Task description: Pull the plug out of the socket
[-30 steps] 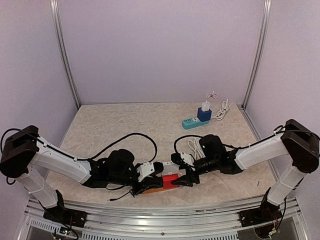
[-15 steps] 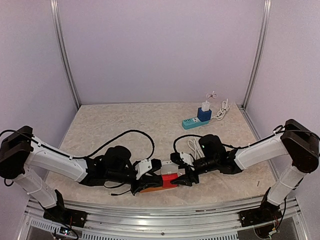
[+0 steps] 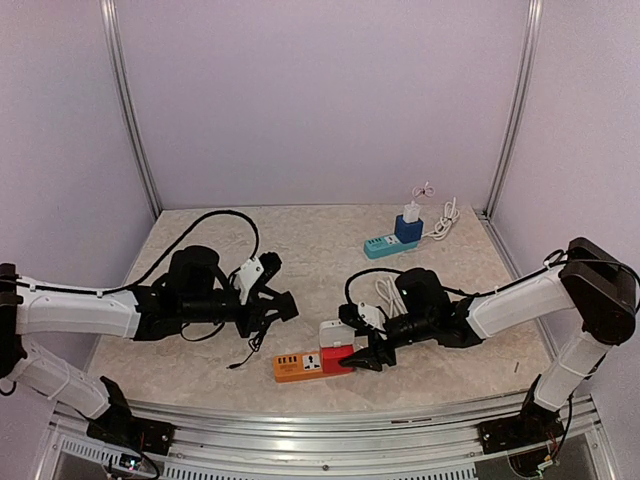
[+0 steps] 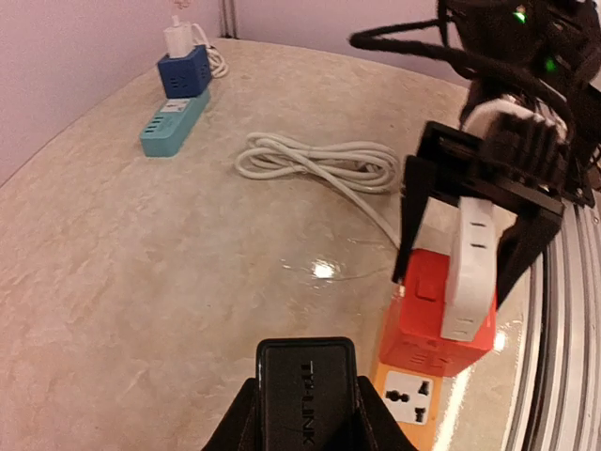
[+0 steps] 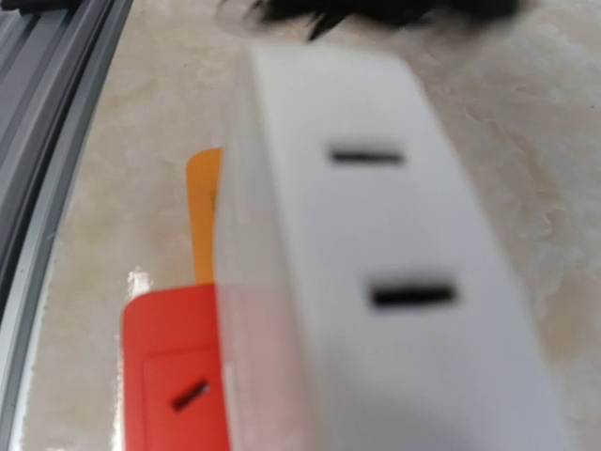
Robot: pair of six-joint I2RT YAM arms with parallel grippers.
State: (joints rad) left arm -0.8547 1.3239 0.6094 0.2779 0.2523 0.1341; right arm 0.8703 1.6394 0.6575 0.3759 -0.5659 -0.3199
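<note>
— Black rectangular plastic plug: where is it?
— Clamped tight in the left tool, held over the beige marbled surface, well apart from the orange-and-red plastic socket strip.
— And the strip?
— Lying near the front edge. The right tool is closed around the white plastic adapter sitting on its red end.
— The plug's lead?
— A black cable, hanging down from the left tool.

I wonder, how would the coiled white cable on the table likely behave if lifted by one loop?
Probably floppy: the white cable lies in loose, untied loops, so it would likely sag and uncoil. One strand seems to run toward the orange power strip, so lifting might tug that too.
</note>
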